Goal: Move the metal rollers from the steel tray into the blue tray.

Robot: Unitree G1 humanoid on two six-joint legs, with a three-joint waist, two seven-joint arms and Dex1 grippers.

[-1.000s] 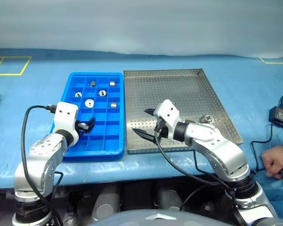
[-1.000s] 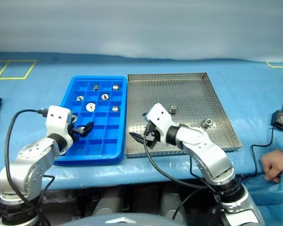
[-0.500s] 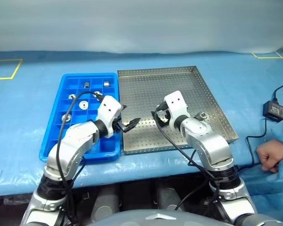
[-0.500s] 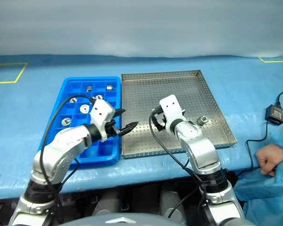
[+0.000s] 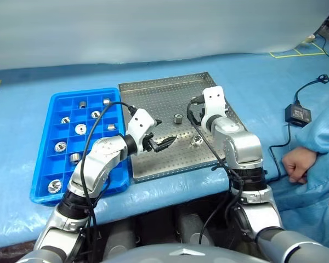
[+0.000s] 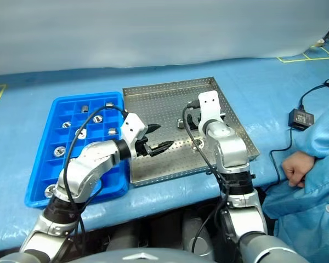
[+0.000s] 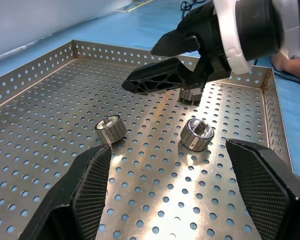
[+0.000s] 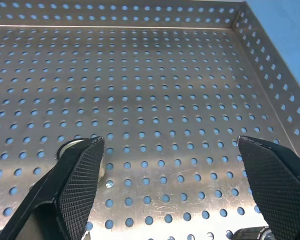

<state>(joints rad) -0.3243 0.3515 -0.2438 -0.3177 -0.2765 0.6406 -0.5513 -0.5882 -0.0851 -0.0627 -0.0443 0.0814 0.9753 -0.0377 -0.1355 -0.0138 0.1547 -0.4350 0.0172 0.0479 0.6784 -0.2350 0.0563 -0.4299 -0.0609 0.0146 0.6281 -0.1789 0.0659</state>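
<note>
On our left, the bright blue gridded plastic tray (image 5: 77,142) holds several small shiny metal rollers (image 5: 80,129). Both empty grippers, left (image 5: 163,143) and right (image 6: 189,118), hover spread over the perforated steel tray (image 5: 170,93), seemingly each lining up one of three remaining rollers (image 7: 196,134).

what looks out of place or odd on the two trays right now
Nothing stands out. The steel tray and blue tray lie flat, side by side; metal rollers rest on the steel floor, others sit singly in blue compartments. Nothing spilled or damaged.
</note>
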